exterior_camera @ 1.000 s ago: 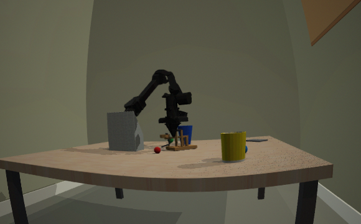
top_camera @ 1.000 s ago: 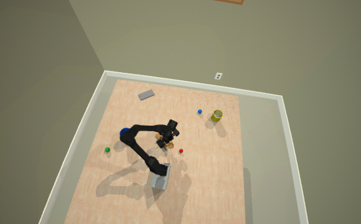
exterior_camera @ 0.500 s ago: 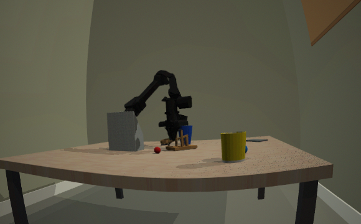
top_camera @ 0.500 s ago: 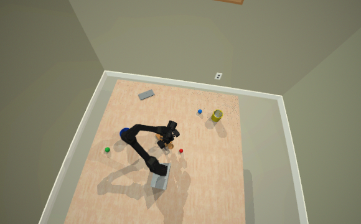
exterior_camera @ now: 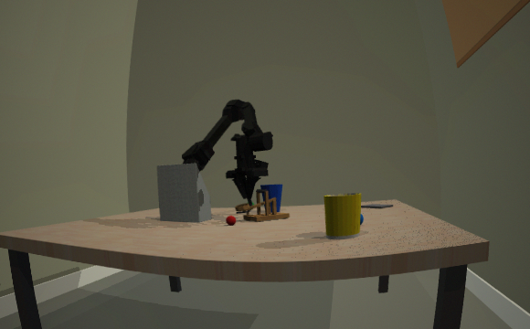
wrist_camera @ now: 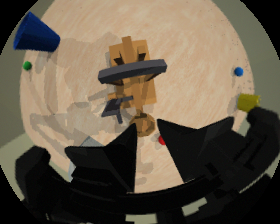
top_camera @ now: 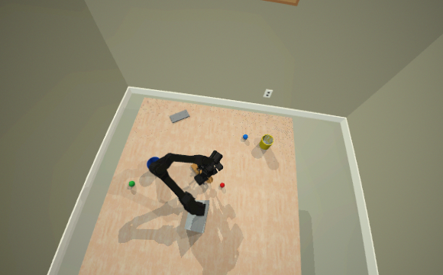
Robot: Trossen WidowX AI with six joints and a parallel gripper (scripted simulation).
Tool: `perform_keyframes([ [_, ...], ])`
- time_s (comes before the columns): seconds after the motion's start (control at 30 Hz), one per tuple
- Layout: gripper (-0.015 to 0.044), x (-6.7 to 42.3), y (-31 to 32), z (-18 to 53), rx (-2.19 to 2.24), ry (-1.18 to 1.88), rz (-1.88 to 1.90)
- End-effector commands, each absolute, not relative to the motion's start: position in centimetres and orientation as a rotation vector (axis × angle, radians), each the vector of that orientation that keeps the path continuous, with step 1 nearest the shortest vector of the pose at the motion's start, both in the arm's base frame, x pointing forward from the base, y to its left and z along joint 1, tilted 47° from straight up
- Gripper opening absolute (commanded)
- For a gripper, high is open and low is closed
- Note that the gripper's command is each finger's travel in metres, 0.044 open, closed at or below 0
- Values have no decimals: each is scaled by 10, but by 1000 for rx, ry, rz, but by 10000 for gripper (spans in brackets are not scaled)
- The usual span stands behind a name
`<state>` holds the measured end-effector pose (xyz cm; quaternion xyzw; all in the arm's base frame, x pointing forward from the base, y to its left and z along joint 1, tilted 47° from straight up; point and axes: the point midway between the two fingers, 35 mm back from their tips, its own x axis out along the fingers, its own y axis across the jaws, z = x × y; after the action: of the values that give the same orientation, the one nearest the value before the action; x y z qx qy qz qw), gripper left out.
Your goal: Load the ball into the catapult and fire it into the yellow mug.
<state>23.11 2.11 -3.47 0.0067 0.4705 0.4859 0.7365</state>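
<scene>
The brown wooden catapult (top_camera: 195, 169) (exterior_camera: 265, 217) (wrist_camera: 121, 50) stands on the table below the arm. Its throwing arm is low, and its round cup end (exterior_camera: 243, 207) (wrist_camera: 142, 126) shows no ball. My gripper (exterior_camera: 249, 199) (wrist_camera: 146, 123) is partly open and empty, pointing down just above that cup end. The red ball (top_camera: 222, 185) (exterior_camera: 230, 220) (wrist_camera: 162, 140) lies on the table near the cup end, partly behind a finger in the wrist view. The yellow mug (top_camera: 266, 143) (exterior_camera: 343, 216) (wrist_camera: 248, 102) stands upright, farther off.
A blue cup (top_camera: 152, 160) (exterior_camera: 272, 196) (wrist_camera: 36, 34) and a green ball (top_camera: 131, 183) (wrist_camera: 27, 65) are on the other side. A blue ball (top_camera: 245, 137) (exterior_camera: 362, 219) (wrist_camera: 238, 71) lies near the mug. A flat grey slab (top_camera: 179, 116) (exterior_camera: 376, 206) and the grey arm base (top_camera: 195, 226) (exterior_camera: 177, 194) also show.
</scene>
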Motion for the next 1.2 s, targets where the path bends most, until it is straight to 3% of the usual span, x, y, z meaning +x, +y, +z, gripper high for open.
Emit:
perform_keyframes([
  [0.0, 236, 233, 25, -35, 7, 1031, 1078],
  [0.13, 341, 234, 16, -29, 4, 1033, 1074],
  [0.27, 440, 229, -35, 17, -1, 1036, 1069],
  [0.43, 440, 222, -54, 39, 3, 1030, 1074],
  [0.73, 440, 295, 30, 60, 4, 1039, 1076],
  [1.17, 440, 303, 73, 33, 12, 1032, 1083],
])
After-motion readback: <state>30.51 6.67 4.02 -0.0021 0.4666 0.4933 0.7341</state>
